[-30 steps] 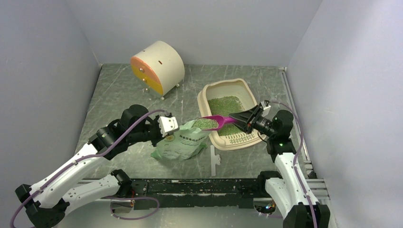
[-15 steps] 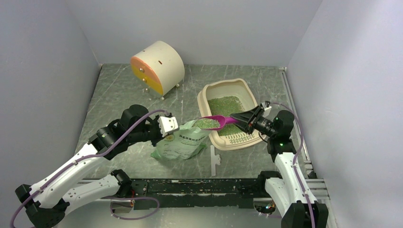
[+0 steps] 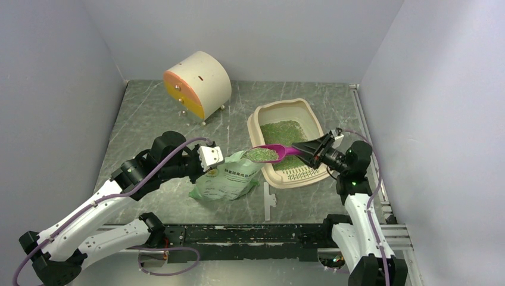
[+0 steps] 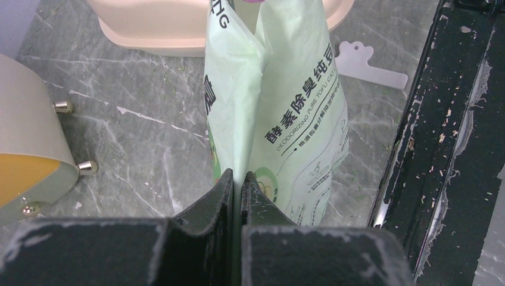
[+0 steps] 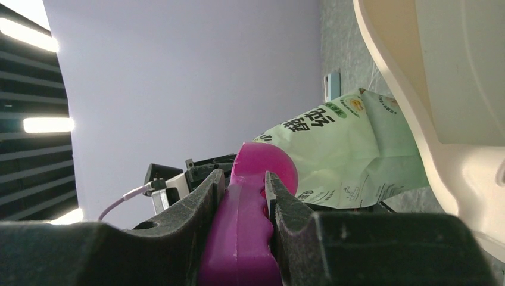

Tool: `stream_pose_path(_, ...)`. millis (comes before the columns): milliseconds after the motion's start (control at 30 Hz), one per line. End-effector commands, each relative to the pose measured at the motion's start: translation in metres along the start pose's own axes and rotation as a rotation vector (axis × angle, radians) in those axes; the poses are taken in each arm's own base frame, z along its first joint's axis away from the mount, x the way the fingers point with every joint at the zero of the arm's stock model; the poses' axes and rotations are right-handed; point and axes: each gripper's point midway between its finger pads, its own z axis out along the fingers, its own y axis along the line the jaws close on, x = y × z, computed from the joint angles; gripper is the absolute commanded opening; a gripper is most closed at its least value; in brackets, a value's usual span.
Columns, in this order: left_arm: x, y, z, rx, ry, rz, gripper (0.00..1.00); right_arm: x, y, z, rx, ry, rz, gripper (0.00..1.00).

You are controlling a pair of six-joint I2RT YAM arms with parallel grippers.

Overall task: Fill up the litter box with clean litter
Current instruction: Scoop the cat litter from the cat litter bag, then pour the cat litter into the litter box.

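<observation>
The beige litter box (image 3: 256, 126) lies right of centre with a bed of clean litter (image 3: 283, 132) in it; its rim also shows in the right wrist view (image 5: 405, 113). My right gripper (image 3: 296, 148) is shut on the handle of a magenta scoop (image 3: 266, 153), seen from below as a magenta scoop (image 5: 253, 208); its bowl holds green granules at the litter bag's open mouth. My left gripper (image 4: 240, 179) is shut on the edge of the light-green litter bag (image 4: 286, 107), which lies as the bag (image 3: 229, 177) left of the box.
A cream half-cylinder cabinet (image 3: 202, 80) with an orange face stands at the back left. A flat white plastic strip (image 3: 269, 199) lies in front of the box. A black rail (image 3: 250, 233) runs along the near table edge. Walls close in on three sides.
The right arm has barely moved; the loaded scoop stays at the litter bag's open mouth. The left arm and bag have not moved.
</observation>
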Motion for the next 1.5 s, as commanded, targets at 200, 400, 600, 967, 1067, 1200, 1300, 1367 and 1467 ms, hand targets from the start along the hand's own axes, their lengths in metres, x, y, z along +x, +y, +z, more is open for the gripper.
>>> stream_pose_path(200, -0.039, 0.022, -0.015, -0.093, -0.120, 0.040, 0.05, 0.000, 0.007, -0.009, -0.025, 0.005, -0.012, 0.00)
stream_pose_path(400, -0.041, 0.022, -0.014, -0.091, -0.123, 0.040, 0.05, -0.002, 0.010, -0.013, -0.037, -0.001, -0.011, 0.00)
stream_pose_path(600, -0.042, 0.022, -0.011, -0.084, -0.123, 0.042, 0.05, -0.007, 0.017, -0.016, -0.052, -0.015, -0.006, 0.00)
stream_pose_path(967, -0.043, 0.024, -0.010, -0.088, -0.123, 0.046, 0.05, -0.017, 0.024, -0.020, -0.060, -0.039, -0.008, 0.00)
stream_pose_path(1067, -0.044, 0.024, -0.010, -0.087, -0.124, 0.047, 0.05, -0.020, 0.024, -0.021, -0.061, -0.044, -0.008, 0.00)
stream_pose_path(1200, -0.043, 0.023, -0.008, -0.080, -0.120, 0.049, 0.05, -0.027, 0.023, -0.023, -0.060, -0.057, 0.000, 0.00)
stream_pose_path(1300, -0.042, 0.023, -0.008, -0.080, -0.115, 0.052, 0.05, -0.033, 0.024, -0.024, -0.059, -0.073, -0.002, 0.00)
stream_pose_path(1367, -0.043, 0.023, -0.008, -0.078, -0.117, 0.053, 0.05, -0.037, 0.024, -0.025, -0.060, -0.083, -0.003, 0.00)
stream_pose_path(1467, -0.044, 0.023, -0.009, -0.077, -0.120, 0.052, 0.05, -0.044, 0.024, -0.026, -0.062, -0.101, 0.001, 0.00)
